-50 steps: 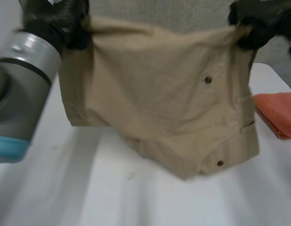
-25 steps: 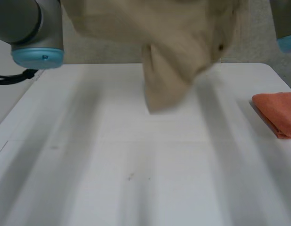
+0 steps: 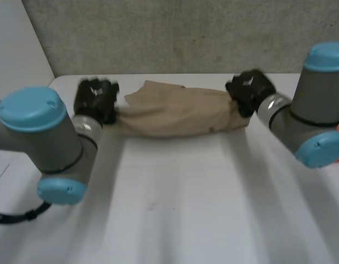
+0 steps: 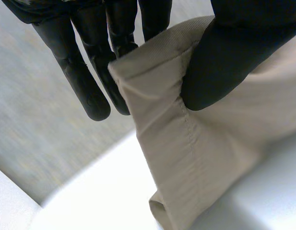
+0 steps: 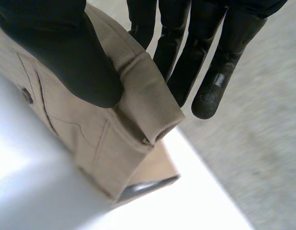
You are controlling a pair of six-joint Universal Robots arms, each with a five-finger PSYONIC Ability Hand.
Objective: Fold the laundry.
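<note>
A tan garment with buttons [image 3: 174, 114] is held stretched sideways above the far part of the white table [image 3: 174, 209]. My left hand [image 3: 95, 100] holds its left end: in the left wrist view the thumb [image 4: 224, 62] pinches the tan cloth's [image 4: 195, 153] hem against the straight fingers [image 4: 90, 91]. My right hand [image 3: 249, 91] holds the right end. In the right wrist view its thumb [image 5: 66, 52] presses the folded waistband of the garment [image 5: 114, 139] against the fingers [image 5: 210, 72].
Both arms reach forward over the table, the left wrist [image 3: 43, 137] and right wrist [image 3: 317, 121] low above it. A grey wall [image 3: 174, 33] stands just behind the table's far edge. The near half of the table is bare.
The garment hung high in front of the camera a second ago. Both hands have swung it forward and down, and it is now held stretched above the far part of the table.
</note>
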